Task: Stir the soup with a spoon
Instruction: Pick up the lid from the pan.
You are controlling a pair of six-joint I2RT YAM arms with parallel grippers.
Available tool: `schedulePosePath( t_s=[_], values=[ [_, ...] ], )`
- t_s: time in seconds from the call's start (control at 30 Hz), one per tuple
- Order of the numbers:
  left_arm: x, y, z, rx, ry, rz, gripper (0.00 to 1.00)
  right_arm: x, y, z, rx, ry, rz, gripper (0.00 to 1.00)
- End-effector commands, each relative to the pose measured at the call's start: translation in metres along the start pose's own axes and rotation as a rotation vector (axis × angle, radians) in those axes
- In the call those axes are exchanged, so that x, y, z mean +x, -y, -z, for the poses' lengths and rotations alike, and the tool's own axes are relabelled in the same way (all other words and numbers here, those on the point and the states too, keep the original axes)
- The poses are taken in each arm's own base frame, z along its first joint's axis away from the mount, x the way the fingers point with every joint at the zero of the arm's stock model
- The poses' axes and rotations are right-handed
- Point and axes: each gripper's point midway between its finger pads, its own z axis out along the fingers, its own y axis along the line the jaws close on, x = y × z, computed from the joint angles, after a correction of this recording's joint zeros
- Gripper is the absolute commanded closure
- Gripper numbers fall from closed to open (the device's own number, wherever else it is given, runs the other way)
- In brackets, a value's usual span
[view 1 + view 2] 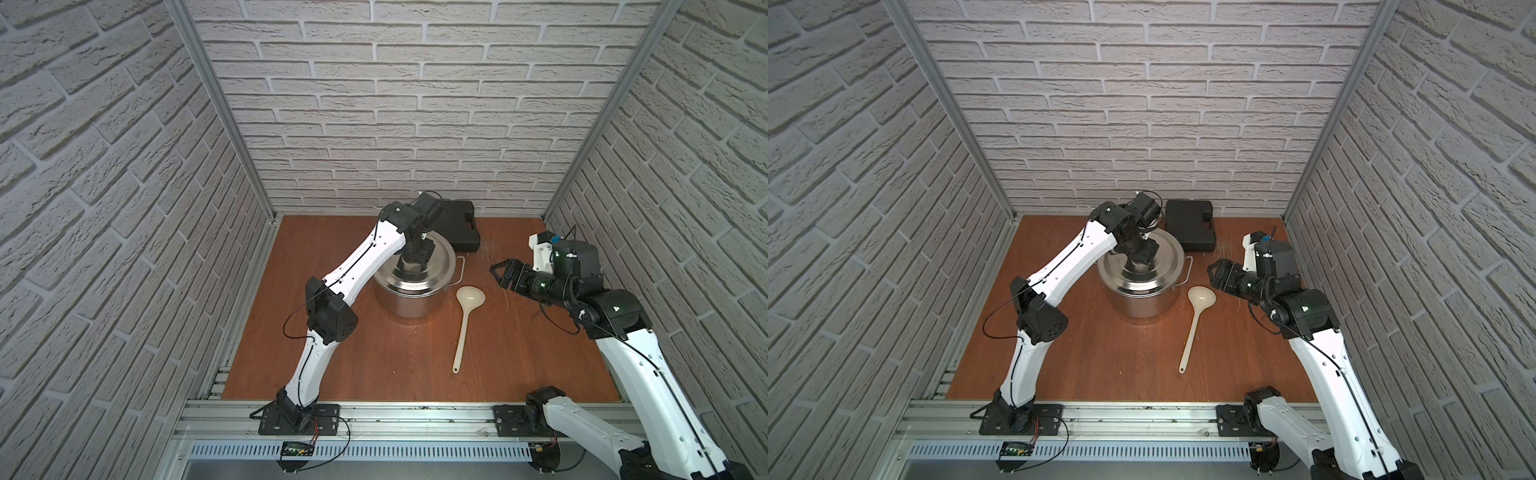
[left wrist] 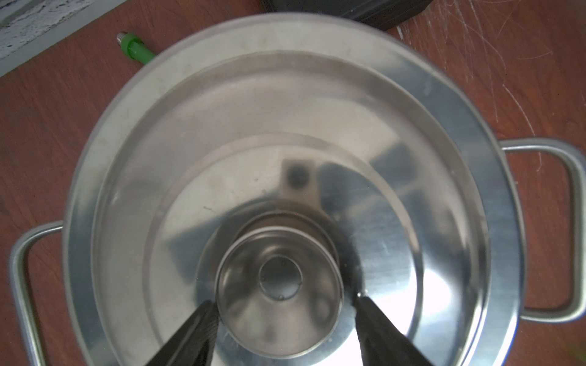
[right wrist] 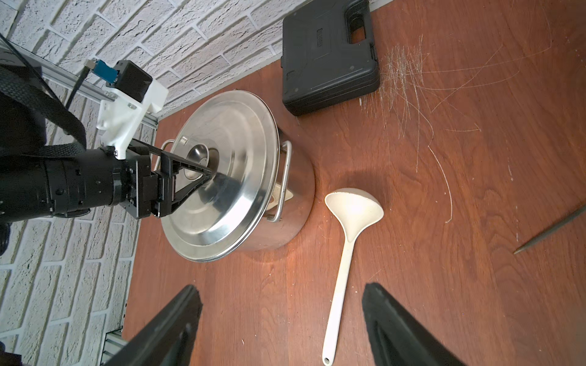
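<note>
since the round steel lid (image 1: 440,262) covers the shiny steel pot (image 1: 409,303), no stirring has begun. the left end effector (image 2: 282,301) straddles the lid's knob (image 2: 279,282); whether it pinches yet i cannot tell. the right end effector (image 1: 500,274) hangs released at the right. the cream-white plastic spoon (image 1: 462,330), ladle-shaped, lies untouched on the brown wooden surface (image 1: 374,365) just right of the pot, bowl far, slim handle near.
</note>
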Motion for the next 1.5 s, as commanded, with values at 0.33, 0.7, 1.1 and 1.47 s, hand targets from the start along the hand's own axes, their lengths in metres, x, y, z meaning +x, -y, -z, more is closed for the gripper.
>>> schedulePosePath(
  t_s=[0.33, 0.7, 1.1, 1.47],
  values=[
    [-0.008, -0.002, -0.014, -0.023, 0.016, 0.012, 0.28, -0.010, -0.006, 0.002, -0.018, 0.046, 0.030, 0.17],
    [-0.005, 0.002, -0.017, -0.003, 0.004, 0.005, 0.59, -0.006, -0.001, 0.003, -0.006, 0.050, 0.026, 0.17],
    [-0.019, -0.009, 0.013, -0.027, 0.103, 0.009, 1.00, -0.005, 0.001, 0.004, 0.000, 0.054, 0.013, 0.17],
    [-0.051, -0.054, 0.104, -0.104, 0.346, 0.071, 1.00, -0.012, -0.003, -0.001, -0.003, 0.050, 0.016, 0.17]
  ],
)
